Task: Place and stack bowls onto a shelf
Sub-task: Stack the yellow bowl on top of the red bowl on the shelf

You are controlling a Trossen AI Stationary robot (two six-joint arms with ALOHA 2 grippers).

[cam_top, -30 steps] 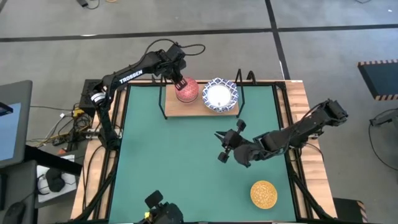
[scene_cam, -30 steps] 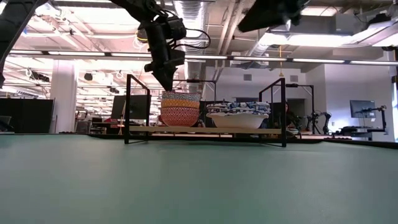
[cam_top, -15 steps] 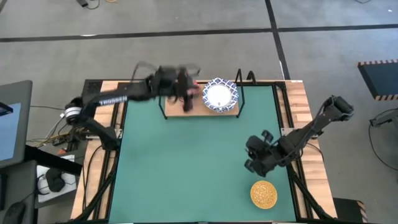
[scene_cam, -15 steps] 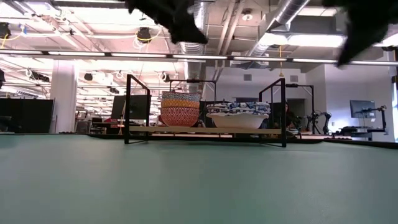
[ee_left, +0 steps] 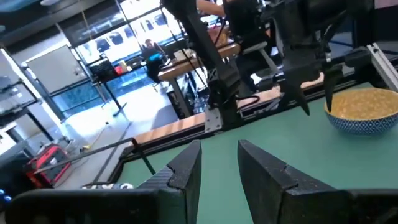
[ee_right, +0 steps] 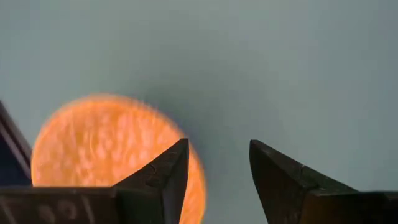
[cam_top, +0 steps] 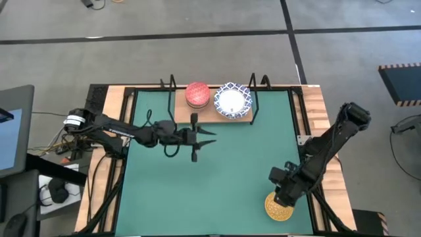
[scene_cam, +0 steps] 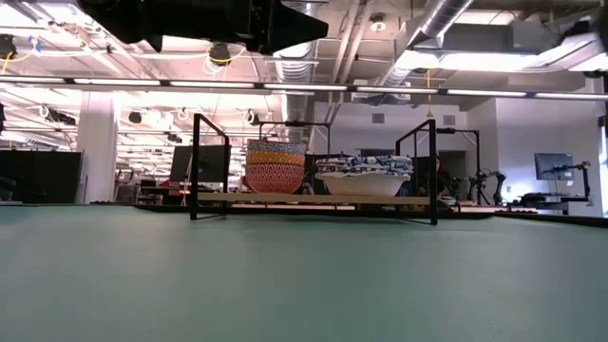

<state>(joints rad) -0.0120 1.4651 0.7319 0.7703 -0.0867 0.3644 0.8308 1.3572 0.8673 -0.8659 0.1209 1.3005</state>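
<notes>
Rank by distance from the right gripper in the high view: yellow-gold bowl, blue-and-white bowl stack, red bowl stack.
1. yellow-gold bowl, on the mat just beside the right gripper
2. blue-and-white bowl stack, right part of the shelf
3. red bowl stack, further left on the shelf

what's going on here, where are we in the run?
Bowl stacking, nearly done. The shelf at the table's far edge holds a stack of small bowls with the red bowl on top, beside a stack of blue-and-white bowls. One yellow-gold bowl is left on the green mat, near corner on the right. The right claw is open right over it, nothing gripped yet. The left claw hangs open and empty in front of the shelf.
</notes>
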